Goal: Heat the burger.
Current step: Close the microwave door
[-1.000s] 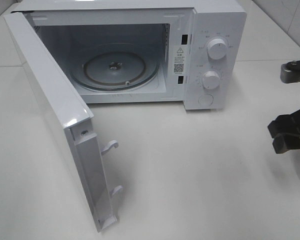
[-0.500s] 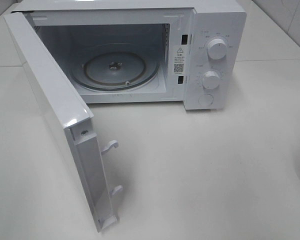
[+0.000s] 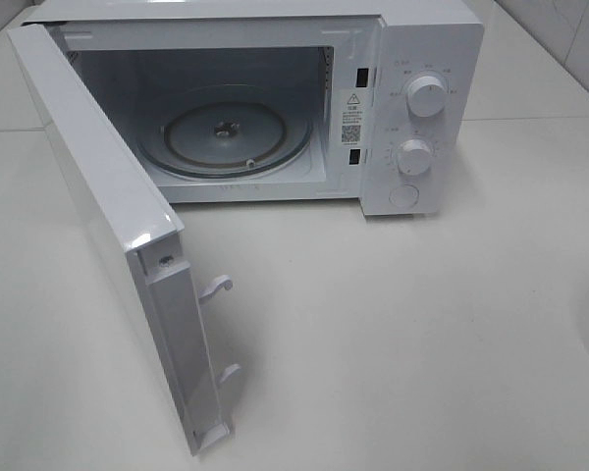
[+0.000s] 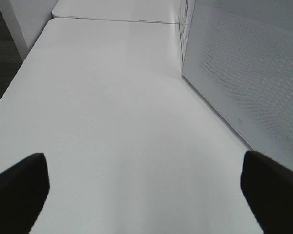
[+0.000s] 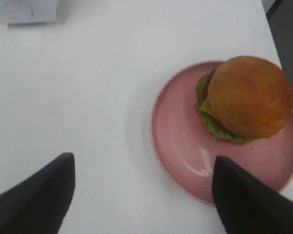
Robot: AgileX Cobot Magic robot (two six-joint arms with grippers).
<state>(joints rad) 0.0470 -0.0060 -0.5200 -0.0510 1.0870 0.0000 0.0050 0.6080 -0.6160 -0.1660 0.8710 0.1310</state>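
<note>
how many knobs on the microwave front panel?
2. Upper knob and lower knob, stacked on the microwave's right-hand control panel. A round push button sits below them; nothing looks hidden.

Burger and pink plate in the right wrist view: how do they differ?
The burger is a tan-brown dome with green and red filling at its edge; the pink plate is flat, plain and wider. The burger sits off-centre, toward one side of the plate, which lies directly on the white table. Both are round, and neither is touched by the open right tool.
</note>
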